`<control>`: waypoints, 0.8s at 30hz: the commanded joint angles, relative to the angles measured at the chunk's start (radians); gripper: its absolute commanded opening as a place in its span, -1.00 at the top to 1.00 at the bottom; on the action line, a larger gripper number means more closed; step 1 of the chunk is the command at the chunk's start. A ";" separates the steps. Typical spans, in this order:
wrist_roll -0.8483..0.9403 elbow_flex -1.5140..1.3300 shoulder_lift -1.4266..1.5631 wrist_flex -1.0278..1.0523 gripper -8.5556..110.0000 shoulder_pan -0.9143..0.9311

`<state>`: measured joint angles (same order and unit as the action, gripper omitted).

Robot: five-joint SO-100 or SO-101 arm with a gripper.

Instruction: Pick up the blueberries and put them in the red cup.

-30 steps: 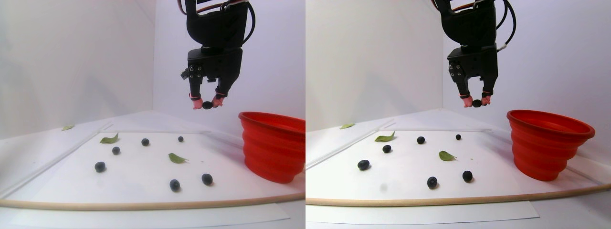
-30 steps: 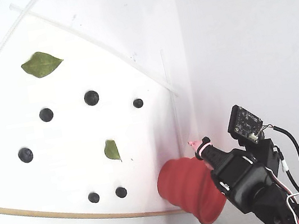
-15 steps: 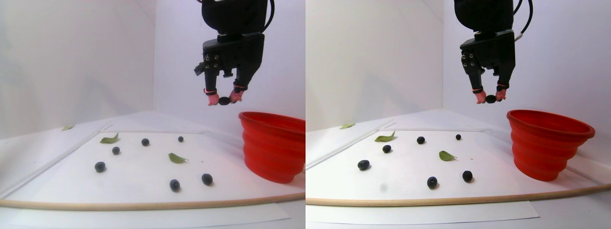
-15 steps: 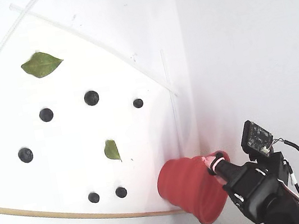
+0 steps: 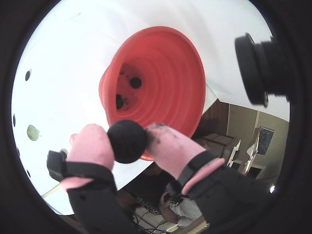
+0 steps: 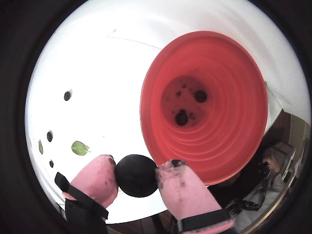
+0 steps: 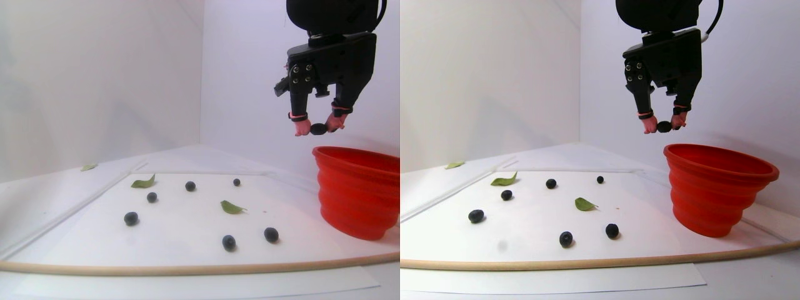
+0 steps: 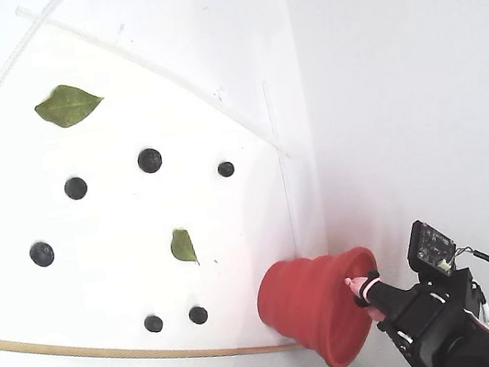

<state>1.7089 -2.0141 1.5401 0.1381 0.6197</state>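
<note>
Blueberry (image 6: 136, 175) between pincer (image 6: 137, 179) tips, above red cup (image 6: 234, 146) rim

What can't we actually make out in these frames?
- Red cup: cut off by the seam in the left half of the stereo pair view; in the fixed view the gripper covers part of its rim.
- Held blueberry: not visible in the fixed view, too small among the pink fingertips.
- Cup contents: two berries clear in both wrist views; smaller dark specks could be stains or bits.

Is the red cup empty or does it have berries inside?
Not empty. A wrist view shows two blueberries at the bottom of the red cup.
</note>
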 commanded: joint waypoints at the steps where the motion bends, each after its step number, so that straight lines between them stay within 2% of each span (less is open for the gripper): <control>1: 0.014 0.107 0.074 0.003 0.62 0.066; 24: 0.037 0.222 -0.074 -0.002 0.62 0.184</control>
<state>1.7411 -1.8883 1.4481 0.1411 0.7317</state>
